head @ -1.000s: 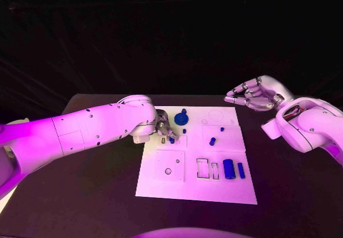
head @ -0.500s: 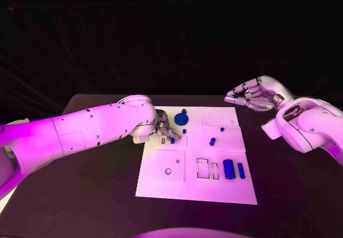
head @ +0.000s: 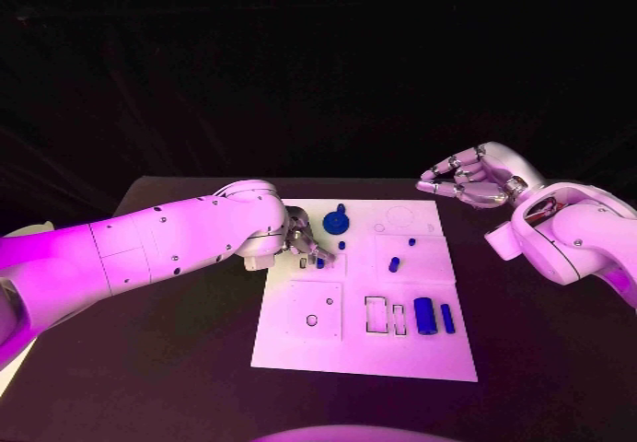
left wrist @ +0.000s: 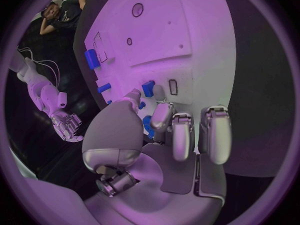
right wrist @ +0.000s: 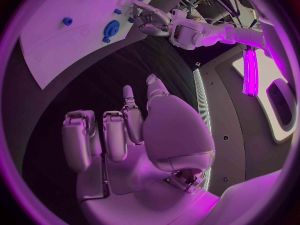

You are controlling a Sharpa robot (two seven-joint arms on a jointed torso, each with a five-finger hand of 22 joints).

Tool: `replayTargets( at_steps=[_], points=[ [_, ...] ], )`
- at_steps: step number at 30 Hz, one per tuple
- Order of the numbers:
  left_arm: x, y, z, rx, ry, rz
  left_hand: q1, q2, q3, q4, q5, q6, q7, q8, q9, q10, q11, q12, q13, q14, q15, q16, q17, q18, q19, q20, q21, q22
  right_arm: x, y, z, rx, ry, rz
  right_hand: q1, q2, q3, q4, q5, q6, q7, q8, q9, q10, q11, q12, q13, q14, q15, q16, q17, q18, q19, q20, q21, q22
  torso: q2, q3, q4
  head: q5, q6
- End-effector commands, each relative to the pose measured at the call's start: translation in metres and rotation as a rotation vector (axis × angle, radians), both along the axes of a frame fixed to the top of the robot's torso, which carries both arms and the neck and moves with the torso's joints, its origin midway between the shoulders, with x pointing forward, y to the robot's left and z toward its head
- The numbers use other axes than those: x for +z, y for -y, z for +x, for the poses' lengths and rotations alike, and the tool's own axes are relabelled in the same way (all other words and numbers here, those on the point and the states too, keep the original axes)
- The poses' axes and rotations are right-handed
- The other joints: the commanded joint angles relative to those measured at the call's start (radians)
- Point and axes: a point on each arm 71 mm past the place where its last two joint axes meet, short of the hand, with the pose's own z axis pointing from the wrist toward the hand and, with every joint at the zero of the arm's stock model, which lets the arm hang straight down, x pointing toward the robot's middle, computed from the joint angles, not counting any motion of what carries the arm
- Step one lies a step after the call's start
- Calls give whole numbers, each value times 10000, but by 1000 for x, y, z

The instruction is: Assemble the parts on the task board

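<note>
The white task board (head: 399, 354) lies mid-table. My left hand (head: 303, 245) hovers low over its upper left area, thumb and fingertips pointing down at a small blue part (head: 318, 261). In the left wrist view this part (left wrist: 148, 88) stands beside a small rectangular slot (left wrist: 173, 86), just off the tips of the left hand (left wrist: 169, 135); whether they pinch it is unclear. A blue gear (head: 337, 221) sits behind the hand. My right hand (head: 468, 180) is raised off the board's far right corner, fingers curled and holding nothing (right wrist: 131, 135).
Small blue pegs (head: 394, 262) stand mid-board. A thick blue cylinder (head: 425, 314) and a thin one (head: 449, 317) lie lower right, beside rectangular slots (head: 377, 313). Black table (head: 173, 368) surrounds the board.
My left arm has barely moved over the board's upper left area. The right hand and the parts have stayed put.
</note>
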Motion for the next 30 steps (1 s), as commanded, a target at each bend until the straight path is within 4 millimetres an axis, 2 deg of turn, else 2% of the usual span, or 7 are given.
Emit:
replayTargets(
  at_steps=[1, 8, 11, 15, 19, 26, 30],
  points=[
    [3, 0, -3, 457, -128, -872, 41, 96, -161, 5, 22, -101, 66, -40, 15, -155, 10, -148, -160, 1037, -55, 31, 2632, -94, 665, -59, -118, 1778, -2, 0, 0, 64, -35, -41, -30, 81, -52, 16, 36, -67, -19, 45, 11, -4, -52, -38, 988, 733, -66, -57, 1128, 120, 398, -81, -36, 1594, -5, 0, 0, -10, 41],
    [22, -11, 0, 679, -49, -1315, 139, 160, -723, 22, -14, -422, 191, -149, -8, -531, 118, -595, -682, 1037, 28, 31, 2632, 5, 493, 13, -424, 1388, -4, 2, 2, 27, -76, -46, -176, 53, -232, 125, 145, -120, -19, 97, 87, 2, -48, -29, 993, 737, -63, -59, 1134, 121, 399, -76, -41, 1592, -3, 10, 7, -16, 101],
    [31, -20, 4, 703, -7, -1210, 391, 255, -954, 0, -16, -751, 340, -447, -232, -770, 239, -850, -993, 1037, 117, 31, 2632, 51, 410, 89, -583, 1197, -5, 2, 2, 10, -97, -50, -221, 51, -290, 162, 183, -137, -20, 114, 112, 1, -48, -33, 990, 737, -63, -61, 1133, 121, 399, -76, -43, 1590, -8, 15, 15, -13, 122],
    [42, -30, 13, 679, 73, -909, 886, 450, -1123, -29, 59, -1241, 617, -1097, -792, -1000, 468, -1100, -1333, 1037, 308, 31, 2632, 96, 332, 241, -750, 1007, -7, 3, 2, -7, -105, -73, -246, 50, -327, 184, 215, -149, -22, 126, 129, 1, -49, -35, 989, 738, -64, -61, 1135, 120, 402, -76, -42, 1594, 7, 5, 18, -23, 147],
    [47, -37, 23, 832, 146, -713, 1253, 590, -1236, -11, 119, -1304, 762, -1511, -1311, -1056, 616, -1123, -1432, 1037, 441, 31, 2632, 118, 306, 372, -824, 935, -7, 3, 2, -14, -111, -85, -251, 52, -338, 190, 230, -152, -23, 130, 135, 2, -49, -31, 992, 738, -64, -60, 1137, 121, 401, -76, -43, 1593, 5, 0, -5, -16, 170],
    [49, -43, 44, 1176, 810, -124, 1359, 625, -1447, 17, 93, -1081, 774, -1617, -1643, -1009, 622, -1023, -1398, 1037, 464, 31, 2632, 122, 316, 425, -832, 940, -8, 3, 3, -42, -118, -96, -244, 72, -347, 196, 266, -157, -27, 140, 148, 5, -51, -24, 996, 738, -65, -63, 1134, 118, 408, -76, -37, 1603, 20, -11, -1, -7, 230],
    [47, -44, 52, 1180, 770, 202, 1334, 659, -1637, 27, 44, -781, 697, -1508, -1755, -937, 560, -917, -1327, 1037, 419, 31, 2632, 108, 350, 404, -787, 1005, -8, 2, 3, -36, -130, -98, -244, 72, -347, 196, 267, -157, -27, 140, 148, 5, -51, -24, 996, 738, -65, -63, 1134, 118, 408, -76, -37, 1603, 12, 7, -12, 15, 236]
  ],
)
